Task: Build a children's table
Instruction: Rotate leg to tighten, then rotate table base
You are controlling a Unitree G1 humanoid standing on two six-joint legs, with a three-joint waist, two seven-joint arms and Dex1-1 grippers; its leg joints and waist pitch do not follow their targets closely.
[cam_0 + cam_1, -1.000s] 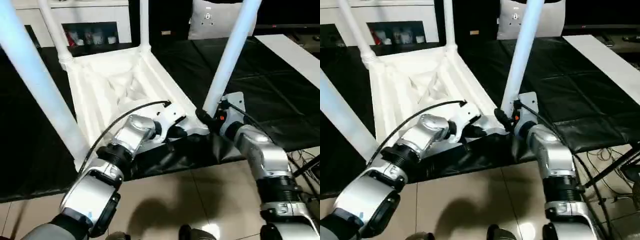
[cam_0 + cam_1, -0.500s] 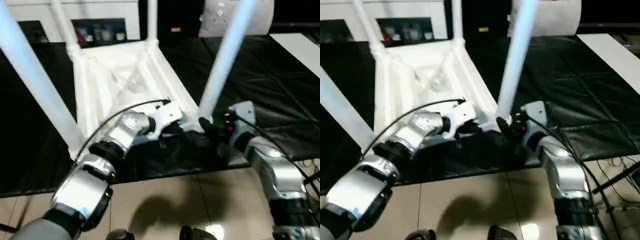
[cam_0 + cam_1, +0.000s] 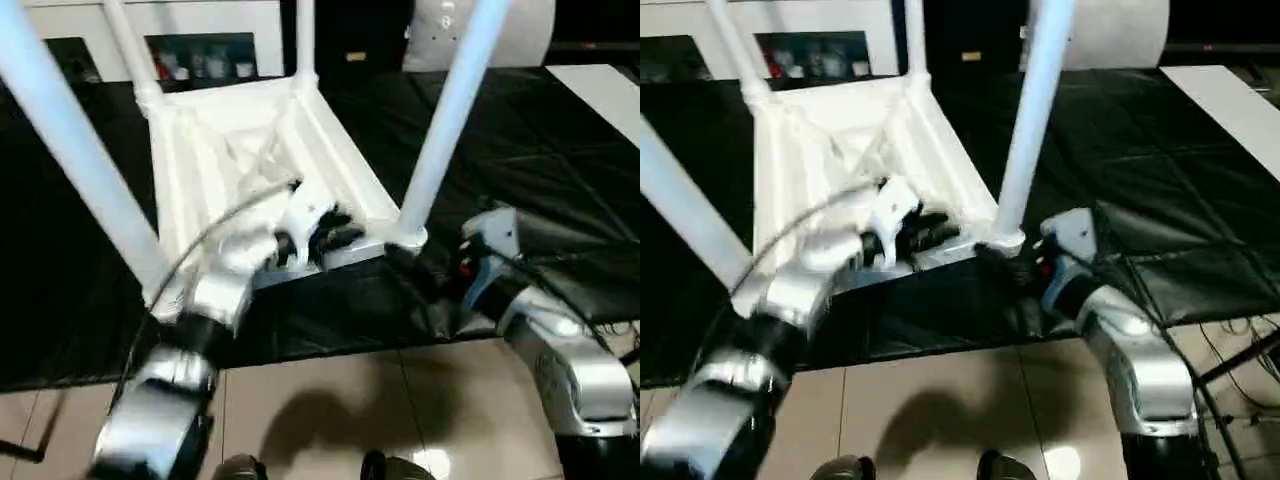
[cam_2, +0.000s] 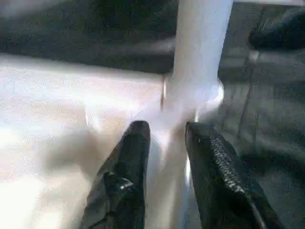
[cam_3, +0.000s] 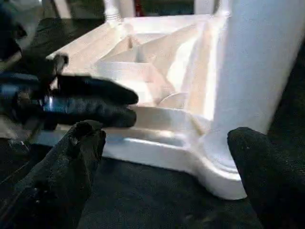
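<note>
Since a second ago both tools have let go and drawn back from the near corner; your right tool (image 5: 164, 157) gapes wide just short of the socket; your left tool (image 4: 164, 143) is parted over the rim, gripping nothing. The white ribbed plastic tabletop (image 3: 240, 150) lies underside-up on the black-covered bench (image 3: 560, 170) so the white tapered tube legs (image 3: 445, 115) stand upward in their sockets; all four look seated.

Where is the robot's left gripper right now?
In the left eye view, the left gripper sits over the near edge of the upside-down tabletop, just left of the near right leg.
</note>
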